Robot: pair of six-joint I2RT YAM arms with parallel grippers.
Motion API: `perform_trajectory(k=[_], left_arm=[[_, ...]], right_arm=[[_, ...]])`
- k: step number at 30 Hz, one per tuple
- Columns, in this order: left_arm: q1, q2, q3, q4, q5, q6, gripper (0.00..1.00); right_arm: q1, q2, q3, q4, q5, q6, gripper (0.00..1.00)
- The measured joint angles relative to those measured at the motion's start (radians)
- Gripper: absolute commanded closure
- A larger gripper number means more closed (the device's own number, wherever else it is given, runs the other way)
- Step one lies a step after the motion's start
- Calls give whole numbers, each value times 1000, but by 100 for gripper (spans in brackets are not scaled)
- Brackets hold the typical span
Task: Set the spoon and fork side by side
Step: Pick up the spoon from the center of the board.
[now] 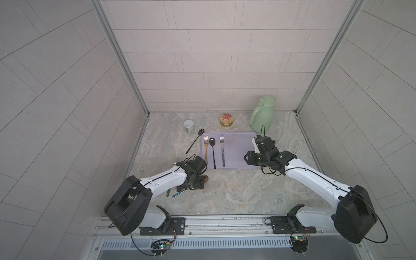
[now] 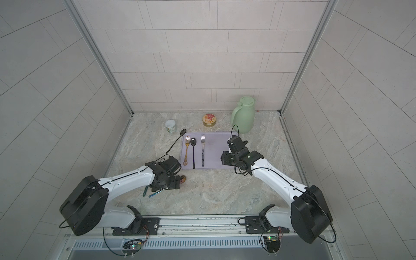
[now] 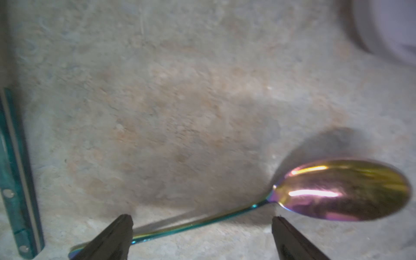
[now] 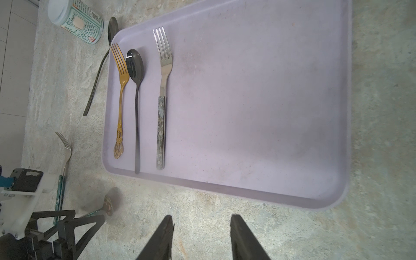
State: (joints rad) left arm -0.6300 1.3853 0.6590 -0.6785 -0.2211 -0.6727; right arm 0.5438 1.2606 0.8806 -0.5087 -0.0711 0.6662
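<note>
In both top views a lavender tray (image 1: 238, 153) lies on the marbled desk (image 1: 225, 193). On it a gold fork (image 1: 206, 150) and a black spoon (image 1: 213, 153) lie close together, with a silver fork (image 1: 222, 150) a little apart from them (all three parallel, heads toward the back wall). A second black spoon (image 1: 194, 140) lies slanted on the desk just off the tray's far left corner, near a white cup (image 1: 188, 126). A round tin (image 1: 226, 120) and a green jug (image 1: 262, 114) stand at the back. The left gripper (image 1: 198, 182) sits low over an iridescent spoon (image 1: 205, 179) on the desk near the tray's front left corner, with a teal-handled fork (image 1: 168, 193) beside it. The right gripper (image 2: 223, 158) hovers over the tray's right side.

In the left wrist view the left gripper (image 3: 202, 221) is spread wide. The iridescent spoon (image 3: 342, 189) lies flat on the desk, its thin handle running across the gap and passing by one of the fingers (image 3: 117, 234) (whether it touches is unclear). The teal-handled fork (image 3: 15, 180) lies well off to the side.

In the right wrist view the right gripper (image 4: 201, 219) has its fingers apart with only bare desk between them, just short of the tray's (image 4: 270, 112) edge. The silver fork (image 4: 164, 67) has a marbled grey handle.
</note>
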Motion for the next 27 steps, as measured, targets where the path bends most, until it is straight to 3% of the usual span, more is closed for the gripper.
perform_trajectory(k=[5, 10, 16, 24, 27], left_arm=[[4, -4, -14, 30, 35, 12, 6], [-10, -45, -37, 43, 68, 13, 24], [-100, -61, -48, 54, 115, -11, 40], [-175, 3, -12, 33, 47, -24, 73], [-205, 31, 9, 31, 26, -17, 80]], right_arm=[[0, 0, 0, 0, 3, 0, 54], [0, 0, 0, 0, 4, 0, 54], [0, 4, -1, 2, 3, 0, 54], [0, 11, -1, 3, 3, 0, 54], [0, 11, -1, 2, 3, 0, 54]])
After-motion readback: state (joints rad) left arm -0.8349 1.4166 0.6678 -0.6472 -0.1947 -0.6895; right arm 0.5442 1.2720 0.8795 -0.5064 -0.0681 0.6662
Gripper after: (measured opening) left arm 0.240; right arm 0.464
